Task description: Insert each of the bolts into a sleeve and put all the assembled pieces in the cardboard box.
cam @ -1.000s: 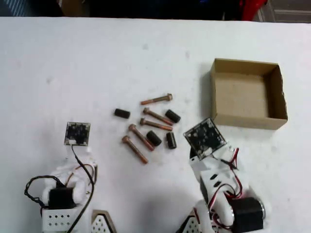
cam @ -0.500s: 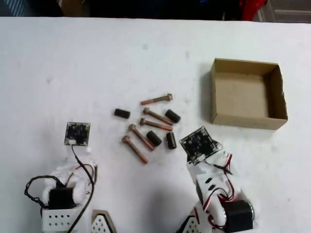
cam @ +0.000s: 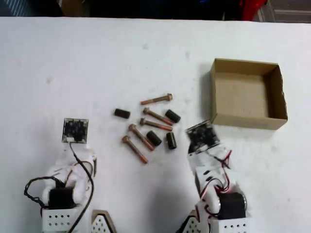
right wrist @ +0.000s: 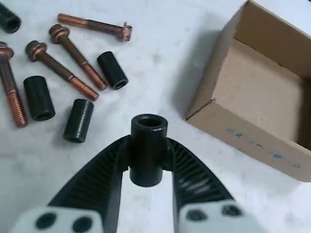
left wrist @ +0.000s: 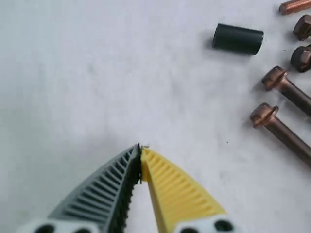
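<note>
Right gripper [right wrist: 147, 144] around sleeve [right wrist: 147, 158], near cardboard box [right wrist: 243, 137]

A white table [cam: 73, 58] carries bolts [cam: 156, 99], sleeves [cam: 122, 113] and a cardboard box [cam: 248, 120].

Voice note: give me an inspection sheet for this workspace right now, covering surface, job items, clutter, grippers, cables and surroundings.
Surface: white table, parts lying near its middle.
Job's things: five copper-coloured bolts and four black cylindrical sleeves loose, none assembled; open cardboard box, nothing seen inside.
Clutter: nothing seen.
Grippers: left gripper shut, empty, above bare table; right gripper shut on a fifth black sleeve, upright, near the box.
Cables: black cable loop at the left arm's base; red and white wires on the right arm.
Surroundings: dark space beyond the table's far edge, with a red object.
</note>
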Motion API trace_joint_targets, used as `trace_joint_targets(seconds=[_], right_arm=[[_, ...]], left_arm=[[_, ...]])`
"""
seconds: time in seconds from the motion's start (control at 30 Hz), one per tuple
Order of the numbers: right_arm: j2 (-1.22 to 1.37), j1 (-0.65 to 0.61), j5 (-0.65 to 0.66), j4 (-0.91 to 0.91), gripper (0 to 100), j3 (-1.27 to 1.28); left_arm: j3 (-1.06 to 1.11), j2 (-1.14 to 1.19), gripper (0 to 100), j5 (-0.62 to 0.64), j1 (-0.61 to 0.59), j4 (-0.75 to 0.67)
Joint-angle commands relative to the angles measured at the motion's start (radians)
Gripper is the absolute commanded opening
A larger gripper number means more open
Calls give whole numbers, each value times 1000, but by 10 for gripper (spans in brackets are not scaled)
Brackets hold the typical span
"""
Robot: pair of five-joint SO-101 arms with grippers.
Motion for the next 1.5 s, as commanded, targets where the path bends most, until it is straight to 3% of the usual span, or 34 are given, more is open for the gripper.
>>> trace_joint_targets(seconds=[0.0,0.17,0.37,0.47,0.6,0.93,1.23,1.47], right_arm=[[-8,65,-57,-31,16,3],[-10,79,-91,-82,16,78],[-10,81,-91,-130,16,137],[-10,79,-91,-127,16,138],[-10,79,-91,-130,16,160],[-10,79,-86,-125,16,166],[-10,79,-84,-130,16,175],[-10,81,-84,-131,16,176]], left_arm=[[-9,-10,28,-124,-8,-80],[-17,-10,28,-281,-62,-172],[-20,-10,28,-302,-64,-209],[-55,-7,28,-345,-28,-203],[-110,-5,28,-531,31,-178],[-358,8,28,-571,31,-51],[-658,513,28,-672,41,-15],[-864,881,28,-816,159,-12]])
